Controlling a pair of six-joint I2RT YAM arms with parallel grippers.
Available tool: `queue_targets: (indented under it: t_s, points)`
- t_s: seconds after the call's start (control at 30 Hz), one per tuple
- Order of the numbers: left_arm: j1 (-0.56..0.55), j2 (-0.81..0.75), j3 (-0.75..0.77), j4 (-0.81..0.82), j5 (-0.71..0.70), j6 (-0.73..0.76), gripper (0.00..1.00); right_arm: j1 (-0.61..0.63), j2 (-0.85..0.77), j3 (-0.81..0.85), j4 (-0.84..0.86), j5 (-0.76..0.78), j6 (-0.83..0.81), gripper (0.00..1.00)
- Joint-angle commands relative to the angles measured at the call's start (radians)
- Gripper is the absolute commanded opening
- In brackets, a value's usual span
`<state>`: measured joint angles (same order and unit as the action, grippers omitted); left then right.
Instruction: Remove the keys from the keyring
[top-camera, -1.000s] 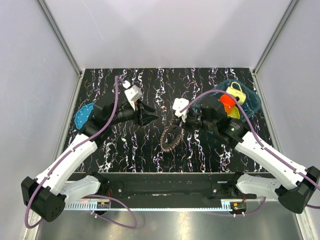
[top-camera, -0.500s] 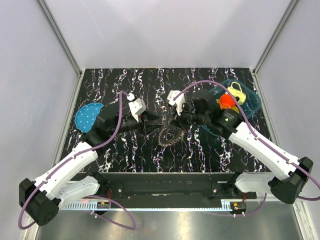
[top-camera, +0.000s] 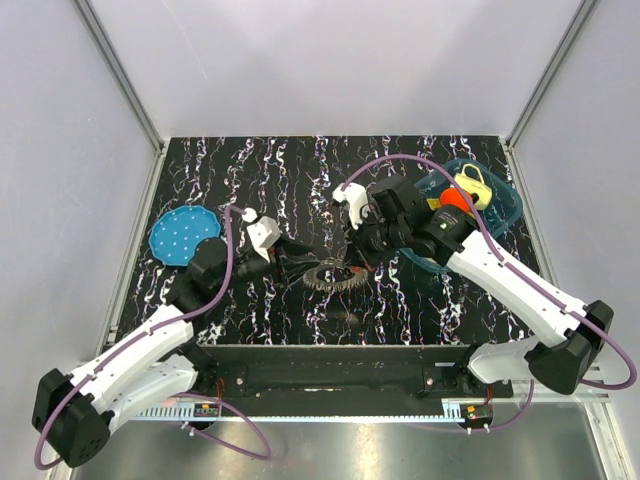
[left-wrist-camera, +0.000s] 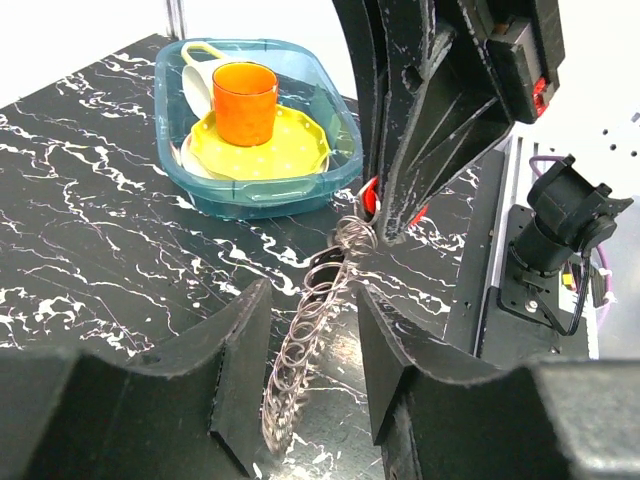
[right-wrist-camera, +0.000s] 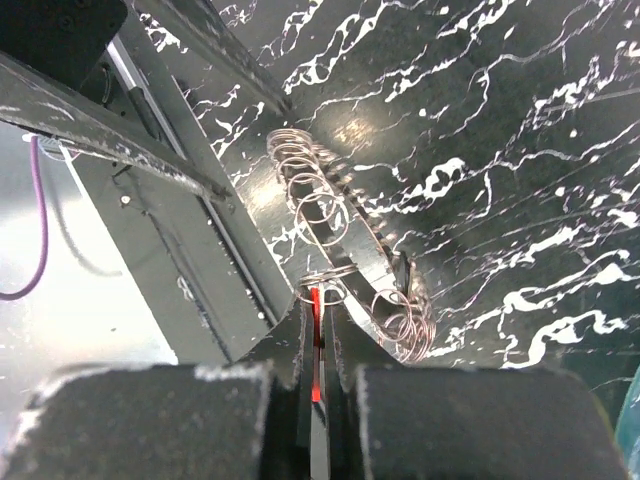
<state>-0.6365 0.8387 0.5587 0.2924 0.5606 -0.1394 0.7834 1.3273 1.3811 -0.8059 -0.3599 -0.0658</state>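
Note:
The keys (top-camera: 331, 276) form a grey-brown toothed wreath held just above the table's middle. My right gripper (top-camera: 354, 258) is shut on the small red piece (right-wrist-camera: 317, 345) at the bunch's edge, red showing between its closed fingers. In the right wrist view the wire loops of the keys (right-wrist-camera: 312, 190) fan away from the fingertips, and a dark band through them looks like the keyring (right-wrist-camera: 368, 245). My left gripper (left-wrist-camera: 310, 365) is open, its fingers (left-wrist-camera: 240, 370) on either side of the hanging keys (left-wrist-camera: 300, 345) with a gap on each side.
A teal bin (top-camera: 507, 207) at the back right holds an orange cup (top-camera: 454, 201), a pale yellow cup (top-camera: 472, 183) and a yellow plate (left-wrist-camera: 290, 150). A blue round disc (top-camera: 183, 235) lies at the left edge. White walls close in the black marbled table.
The left gripper has moved back until its fingers straddle the keys. The right gripper has shifted left with the bunch, which now lies flatter. The blue disc is uncovered.

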Motion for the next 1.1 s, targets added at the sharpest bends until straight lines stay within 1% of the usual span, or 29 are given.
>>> queue_targets:
  t_s: [0.0, 0.07, 0.1, 0.2, 0.33, 0.43, 0.6, 0.73, 0.87, 1.07]
  points:
    - [-0.009, -0.05, -0.034, 0.134, -0.07, -0.013, 0.42, 0.001, -0.019, 0.045, -0.022, -0.004, 0.138, 0.0]
    - [-0.011, -0.064, -0.031, 0.116, -0.047, 0.018, 0.42, -0.001, -0.019, 0.056, -0.03, -0.02, 0.156, 0.0]
    - [-0.011, -0.066, -0.025, 0.103, -0.028, 0.056, 0.42, 0.0, -0.016, 0.062, -0.036, -0.052, 0.168, 0.0]
    - [-0.012, -0.062, 0.009, 0.05, 0.008, 0.096, 0.42, -0.001, -0.002, 0.07, -0.039, -0.115, 0.198, 0.0]
    - [-0.012, -0.064, 0.024, 0.014, 0.074, 0.123, 0.42, 0.0, 0.007, 0.068, -0.038, -0.172, 0.227, 0.0]
    - [-0.017, -0.076, 0.012, 0.007, 0.081, 0.132, 0.42, 0.0, 0.016, 0.075, -0.048, -0.194, 0.244, 0.0]
    - [-0.038, -0.119, -0.051, 0.073, 0.065, 0.12, 0.42, -0.003, 0.026, 0.102, -0.076, -0.211, 0.27, 0.0]
    - [-0.049, -0.124, -0.114, 0.216, 0.1, 0.057, 0.43, -0.001, 0.033, 0.113, -0.056, -0.27, 0.297, 0.0]
    - [-0.063, -0.122, -0.123, 0.214, 0.099, 0.058, 0.44, -0.003, 0.036, 0.107, 0.008, -0.332, 0.342, 0.0]
    - [-0.075, -0.113, -0.126, 0.266, 0.045, 0.044, 0.46, -0.003, 0.038, 0.088, 0.057, -0.349, 0.371, 0.0]
